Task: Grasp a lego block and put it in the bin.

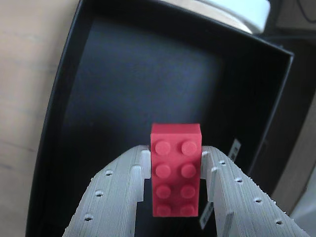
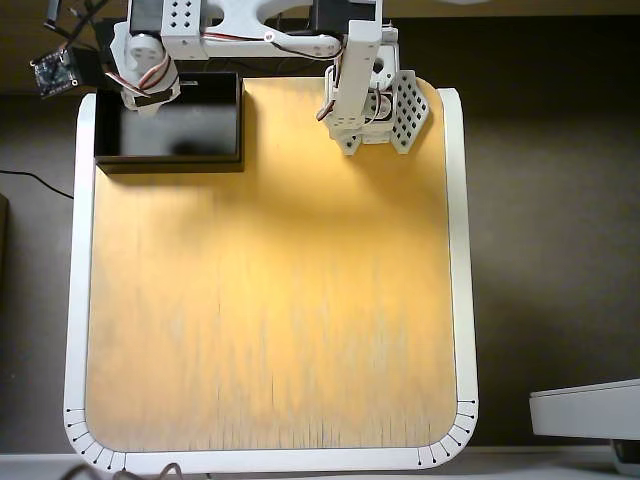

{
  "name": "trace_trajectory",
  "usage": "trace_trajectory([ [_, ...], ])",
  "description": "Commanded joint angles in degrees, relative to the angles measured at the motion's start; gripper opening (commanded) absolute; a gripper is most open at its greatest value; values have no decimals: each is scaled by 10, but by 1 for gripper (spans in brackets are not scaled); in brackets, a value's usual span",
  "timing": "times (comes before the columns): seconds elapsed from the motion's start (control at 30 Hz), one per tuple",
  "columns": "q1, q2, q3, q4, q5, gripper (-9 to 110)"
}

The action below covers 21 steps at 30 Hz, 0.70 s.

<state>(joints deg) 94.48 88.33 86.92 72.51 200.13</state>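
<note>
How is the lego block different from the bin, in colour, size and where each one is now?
The lego block is red; the bin is black with a dark grey floor. The block is far smaller than the bin. In the wrist view the block sits clamped between the fingers of the gripper, above the bin's floor, while the bin rests on the table. The block has studs on top; the bin is an open box. Both are rectangular.
</note>
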Motion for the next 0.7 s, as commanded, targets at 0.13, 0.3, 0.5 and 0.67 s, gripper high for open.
trace_trajectory([
  [0.13, 10, 1, -80, -29, -3, 0],
  [0.3, 10, -2, -80, -34, 7, 4],
  [0.5, 10, -2, -80, -40, 17, 14],
  [0.67, 11, 4, -83, -45, 38, 20],
])
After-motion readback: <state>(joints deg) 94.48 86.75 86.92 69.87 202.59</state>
